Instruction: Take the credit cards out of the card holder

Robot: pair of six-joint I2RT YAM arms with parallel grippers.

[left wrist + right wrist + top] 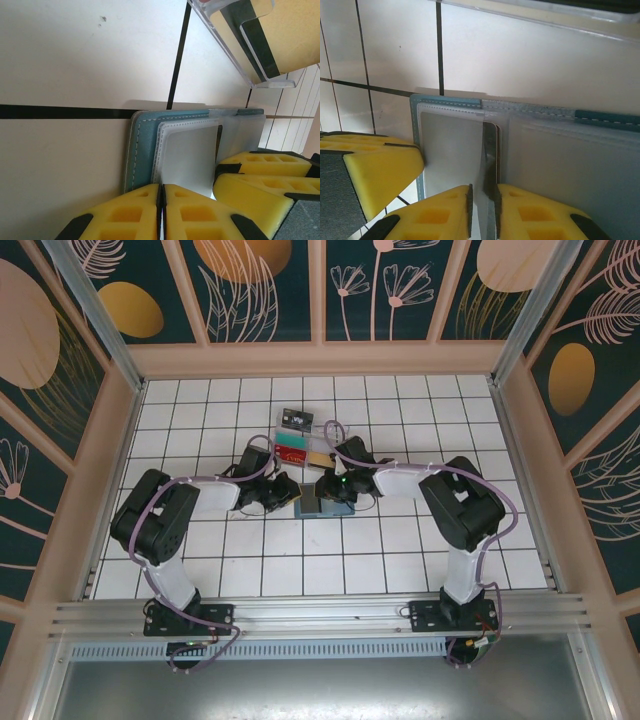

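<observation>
The teal card holder lies open on the tiles between both grippers. In the left wrist view its stitched teal edge and pale clear pocket run under my left gripper, whose yellow fingers are shut on the holder's near edge. In the right wrist view my right gripper is part open at the thin dark edge of a credit card standing at the holder's middle fold, beside a clear pocket flap. A left finger touches the holder's left edge. From above, the left gripper and right gripper meet over it.
A clear plastic tray holding a red and a yellowish card stands just beyond the holder; its wall is close in the left wrist view. A small black card lies farther back. White tiled floor surrounds them, with walls on three sides.
</observation>
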